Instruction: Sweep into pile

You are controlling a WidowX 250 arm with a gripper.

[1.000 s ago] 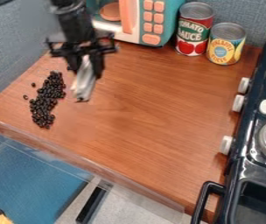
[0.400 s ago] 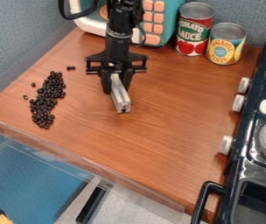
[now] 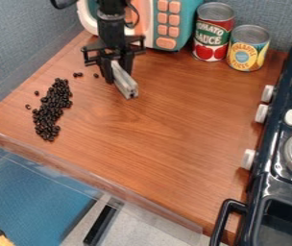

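The counter is spread beneath the hand. To the hand's right, as viewed, a stove is set; behind it, a microwave. Black beans are piled to its left. A metal bar is clamped in it; loose beans lie nearby.

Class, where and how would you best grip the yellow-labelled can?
Probably by its upper sides, coming down from above: the yellow-labelled can stands upright with its round top uncovered, while the red-labelled can crowds one side.
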